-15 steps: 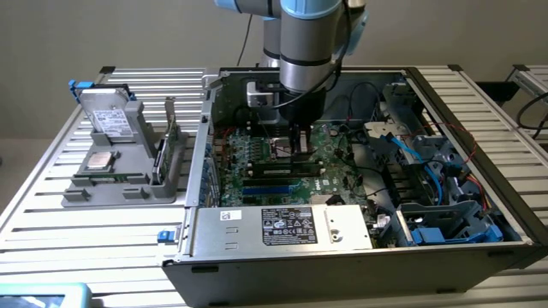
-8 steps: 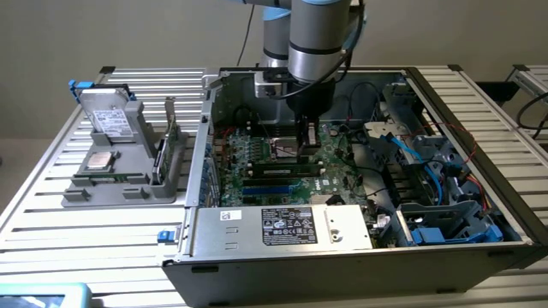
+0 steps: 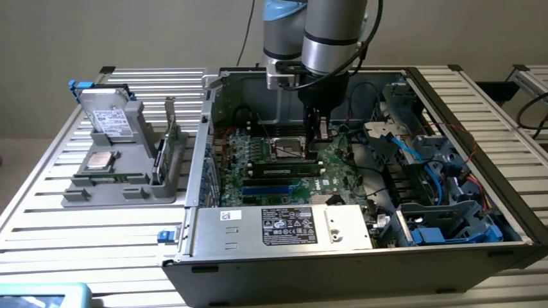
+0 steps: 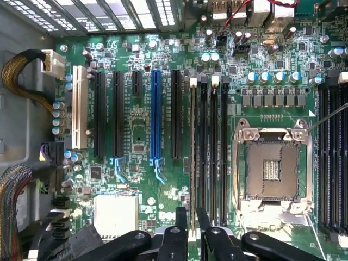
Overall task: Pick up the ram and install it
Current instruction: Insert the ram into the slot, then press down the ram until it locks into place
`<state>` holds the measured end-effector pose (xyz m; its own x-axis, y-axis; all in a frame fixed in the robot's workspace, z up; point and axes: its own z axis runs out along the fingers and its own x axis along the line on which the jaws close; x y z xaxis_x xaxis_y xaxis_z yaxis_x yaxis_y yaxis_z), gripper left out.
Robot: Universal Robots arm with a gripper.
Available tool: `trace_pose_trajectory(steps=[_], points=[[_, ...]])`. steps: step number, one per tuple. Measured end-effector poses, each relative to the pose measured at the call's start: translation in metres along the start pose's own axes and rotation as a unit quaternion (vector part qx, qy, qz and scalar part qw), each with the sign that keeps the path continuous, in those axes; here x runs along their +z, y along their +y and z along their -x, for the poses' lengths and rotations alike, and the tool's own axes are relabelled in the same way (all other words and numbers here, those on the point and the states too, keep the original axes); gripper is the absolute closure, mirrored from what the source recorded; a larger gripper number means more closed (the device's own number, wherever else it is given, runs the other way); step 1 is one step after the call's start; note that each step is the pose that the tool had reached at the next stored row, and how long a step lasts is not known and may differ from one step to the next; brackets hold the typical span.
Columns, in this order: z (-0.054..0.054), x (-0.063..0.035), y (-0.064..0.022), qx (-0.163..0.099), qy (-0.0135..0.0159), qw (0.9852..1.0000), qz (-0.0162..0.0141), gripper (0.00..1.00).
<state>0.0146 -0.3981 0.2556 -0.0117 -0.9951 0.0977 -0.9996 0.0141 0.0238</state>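
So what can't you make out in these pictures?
- Exterior view: ram, label text too small to read.
- Wrist view: ram seen edge-on, chips and label hidden.
- Wrist view: gripper cut off by the picture's edge.
- Exterior view: silver box hides the motherboard's near edge.

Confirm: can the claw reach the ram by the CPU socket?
Probably yes. The claw hangs over the ram, which stands edge-up on the motherboard beside the empty CPU socket; no cable or card crosses the space between them.
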Motion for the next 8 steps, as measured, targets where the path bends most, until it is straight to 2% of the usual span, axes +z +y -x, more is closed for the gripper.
trace_pose_trajectory(steps=[8], points=[[0.0, 0.0, 0.0, 0.0, 0.0001, 1.0, 0.0, 0.79]])
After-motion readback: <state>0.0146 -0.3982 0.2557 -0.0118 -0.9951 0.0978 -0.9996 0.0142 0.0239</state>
